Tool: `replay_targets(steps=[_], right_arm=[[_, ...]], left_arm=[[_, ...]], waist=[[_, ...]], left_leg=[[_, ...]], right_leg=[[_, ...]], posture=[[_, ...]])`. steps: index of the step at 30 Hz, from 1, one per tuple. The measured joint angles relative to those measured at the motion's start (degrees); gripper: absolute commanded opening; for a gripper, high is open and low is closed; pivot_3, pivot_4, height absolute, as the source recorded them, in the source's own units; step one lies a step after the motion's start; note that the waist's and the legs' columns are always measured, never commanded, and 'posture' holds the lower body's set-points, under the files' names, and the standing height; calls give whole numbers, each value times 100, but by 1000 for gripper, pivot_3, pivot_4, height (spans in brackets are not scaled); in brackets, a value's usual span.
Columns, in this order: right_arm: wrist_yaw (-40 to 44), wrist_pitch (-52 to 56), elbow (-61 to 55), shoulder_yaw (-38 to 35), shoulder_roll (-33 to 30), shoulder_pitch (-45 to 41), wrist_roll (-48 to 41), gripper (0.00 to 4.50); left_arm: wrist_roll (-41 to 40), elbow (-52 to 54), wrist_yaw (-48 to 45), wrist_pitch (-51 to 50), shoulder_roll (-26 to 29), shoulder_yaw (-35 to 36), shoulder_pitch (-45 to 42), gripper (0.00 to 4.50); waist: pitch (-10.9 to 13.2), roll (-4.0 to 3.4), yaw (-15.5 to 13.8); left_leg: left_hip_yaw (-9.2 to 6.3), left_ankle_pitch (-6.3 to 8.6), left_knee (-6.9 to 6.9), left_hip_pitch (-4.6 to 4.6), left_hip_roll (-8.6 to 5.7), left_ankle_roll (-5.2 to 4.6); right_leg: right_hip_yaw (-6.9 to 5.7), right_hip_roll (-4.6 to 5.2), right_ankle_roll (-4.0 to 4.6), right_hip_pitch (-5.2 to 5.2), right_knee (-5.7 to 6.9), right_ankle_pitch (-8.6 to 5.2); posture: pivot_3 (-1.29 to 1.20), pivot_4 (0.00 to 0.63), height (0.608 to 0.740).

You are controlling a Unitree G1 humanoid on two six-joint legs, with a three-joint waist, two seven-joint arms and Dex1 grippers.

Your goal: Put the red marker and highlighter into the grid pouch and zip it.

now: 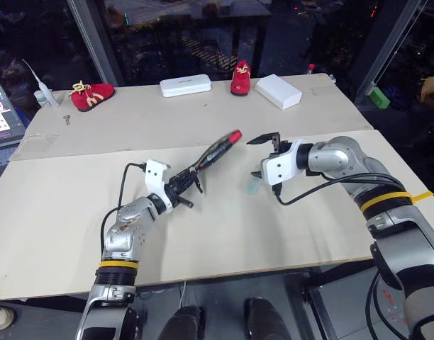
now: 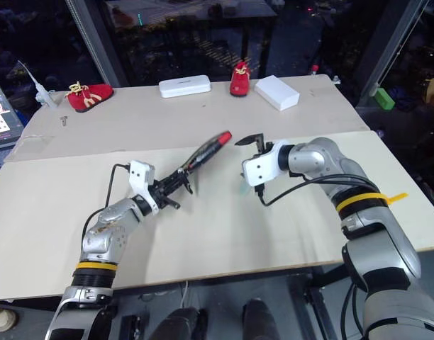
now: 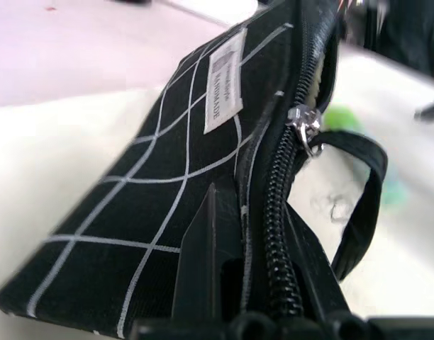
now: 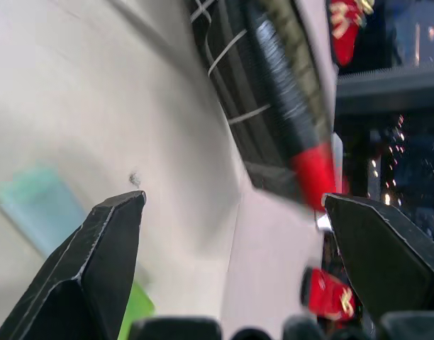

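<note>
Left claw (image 1: 180, 185) is pinched on one end of the grid pouch (image 1: 206, 161), holding it up off the surface (image 1: 61, 212), tilted so the far end points up and away toward the right arm. In the left wrist view the fingers (image 3: 203, 276) clamp the fabric right beside the zipper track; the white label (image 3: 224, 81) and black cord pull (image 3: 362, 198) are visible, and the zipper looks open further along the pouch.

The red marker (image 1: 233, 136) sits in the pouch's raised far end, red tip poking out past the opening. The right wrist view shows the same: black barrel lying along the opening, red end (image 4: 315, 173) sticking out.

Right claw (image 1: 262, 157) is spread wide with nothing between the fingers. It hangs in the air just beside the pouch's raised end, aimed toward the left arm and slightly down, not touching the pouch or the marker.

The highlighter (image 1: 253, 187) lies on the surface just below the right claw, outside the pouch. From the right wrist camera we see its pale green body (image 4: 40, 205) and brighter green cap.

At the far edge of the surface: two red shoes (image 1: 91, 95), two white boxes (image 1: 185, 86), and a small key-like item (image 1: 66, 119) near the left shoe, all well apart from the arms.
</note>
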State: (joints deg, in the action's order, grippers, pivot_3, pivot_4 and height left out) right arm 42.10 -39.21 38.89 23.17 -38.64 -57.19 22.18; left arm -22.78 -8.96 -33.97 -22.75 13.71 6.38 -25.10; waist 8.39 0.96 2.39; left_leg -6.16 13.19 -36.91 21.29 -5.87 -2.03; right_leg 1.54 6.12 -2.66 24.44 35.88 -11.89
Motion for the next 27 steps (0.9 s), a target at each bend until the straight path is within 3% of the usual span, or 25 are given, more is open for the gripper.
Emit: replay_targets(steps=[6,13,20,27], right_arm=[[100,700,224,-536,55,-54,-495,4439],[25,989,217,-549,206,317,-337,4439],[-18,1154,163,-636,191,385,-328,4439],[-30,1300,95,-648,189,413,-327,4439]], left_arm=[[-109,129,-9,-381,125,3,-4,0],[-136,220,-104,-654,307,-126,25,0],[461,1,-421,-394,1207,-476,-172,0],[105,-1,-616,-496,1112,-188,-155,0]], waist=[[2,3,-9],[2,3,-13],[2,3,5],[3,4,-26]], left_leg=[[1,0,0,0,0,0],[4,1,0,-2,0,0],[8,1,3,-8,1,0],[7,1,2,-5,1,-1]], right_leg=[[2,0,1,-2,-3,0],[7,0,1,-2,-1,0],[10,-2,1,-3,-1,0],[10,0,0,-1,-3,0]], posture=[[0,150,740],[0,150,740],[0,150,740],[0,150,740]])
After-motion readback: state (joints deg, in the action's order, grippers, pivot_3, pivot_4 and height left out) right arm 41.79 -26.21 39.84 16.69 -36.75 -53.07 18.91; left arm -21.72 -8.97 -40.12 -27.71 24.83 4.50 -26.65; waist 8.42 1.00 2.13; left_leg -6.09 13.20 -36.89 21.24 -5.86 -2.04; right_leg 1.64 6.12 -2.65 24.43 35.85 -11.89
